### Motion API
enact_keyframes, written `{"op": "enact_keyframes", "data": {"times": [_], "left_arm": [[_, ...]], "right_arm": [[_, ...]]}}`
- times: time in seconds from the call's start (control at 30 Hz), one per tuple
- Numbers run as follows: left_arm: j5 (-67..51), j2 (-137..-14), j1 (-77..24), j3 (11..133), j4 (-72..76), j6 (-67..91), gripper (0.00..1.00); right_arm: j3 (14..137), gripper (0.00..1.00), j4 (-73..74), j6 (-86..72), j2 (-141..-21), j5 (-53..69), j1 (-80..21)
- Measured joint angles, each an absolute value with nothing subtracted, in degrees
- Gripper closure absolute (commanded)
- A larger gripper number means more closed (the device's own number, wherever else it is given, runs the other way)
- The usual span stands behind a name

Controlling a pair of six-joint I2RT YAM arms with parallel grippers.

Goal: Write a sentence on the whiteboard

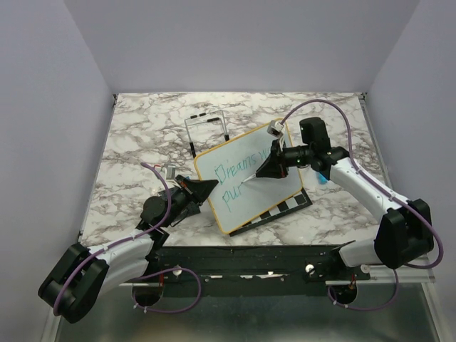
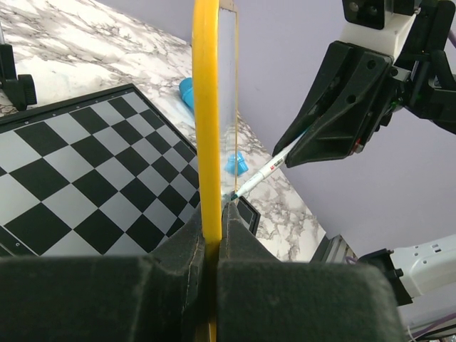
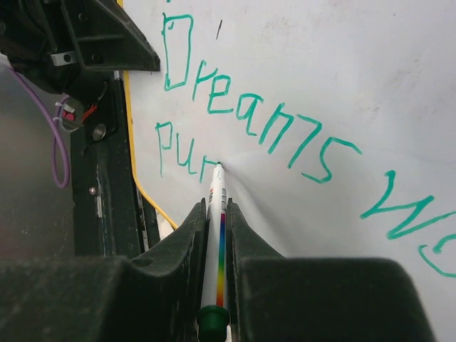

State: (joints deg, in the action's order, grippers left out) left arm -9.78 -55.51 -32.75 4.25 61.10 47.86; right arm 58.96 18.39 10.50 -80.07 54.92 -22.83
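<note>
A: As top view shows, where's whiteboard (image 1: 246,182)?
B: Over chessboard (image 1: 288,207), mid surface (image 1: 142,135).
A: Left wrist?
B: Left pincer (image 2: 211,229) clamped on its yellow edge.
A: Right wrist?
B: Right pincer (image 3: 216,212) clamped on marker (image 3: 216,182), tip touching sentence (image 3: 246,120) at "pur".

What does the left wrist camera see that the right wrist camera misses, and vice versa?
Left wrist only: the chessboard and two blue objects. Right wrist only: the teal sentence, ending at "pur" on its second line. Both: the whiteboard, and the marker in the right gripper, tip on the board.
</note>
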Motion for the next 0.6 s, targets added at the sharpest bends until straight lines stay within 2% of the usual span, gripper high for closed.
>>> {"op": "enact_keyframes", "data": {"times": [0.6], "left_arm": [[-9.8, -55.3, -32.8, 4.3, 61.0, 47.8, 1.00]], "right_arm": [[56.3, 0.99, 18.2, 13.7, -76.1, 60.8, -22.1]]}}
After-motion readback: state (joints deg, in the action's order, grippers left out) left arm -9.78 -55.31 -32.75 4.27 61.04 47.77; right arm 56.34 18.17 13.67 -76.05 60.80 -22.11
